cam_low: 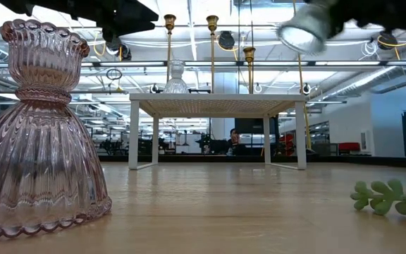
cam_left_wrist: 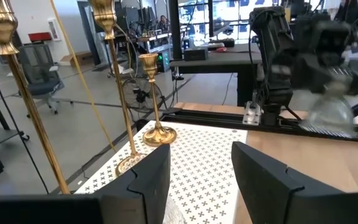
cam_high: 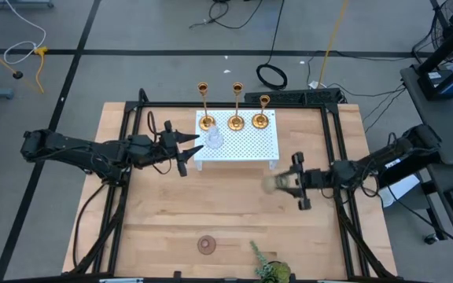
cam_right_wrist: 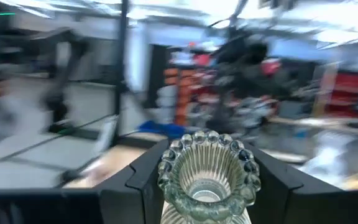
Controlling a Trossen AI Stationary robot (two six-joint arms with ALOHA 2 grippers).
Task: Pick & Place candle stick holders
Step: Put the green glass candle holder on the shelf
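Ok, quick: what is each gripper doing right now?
Left gripper: open, empty, beside the white stand.
Right gripper: shut on a green glass holder.

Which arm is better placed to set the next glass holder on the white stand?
The right: its end effector already grips a green glass holder beside the stand. The left end effector is open and empty.

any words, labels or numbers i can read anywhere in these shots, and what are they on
None can be read.
White perforated stand: only a pattern of holes, no lettering.
Gold candlesticks: no marks visible.
Pink glass holder, clear glass holder and the green glass holder in the right gripper: ribbed glass, no labels.
Room behind the table: any signs or screens are too small or blurred to read.
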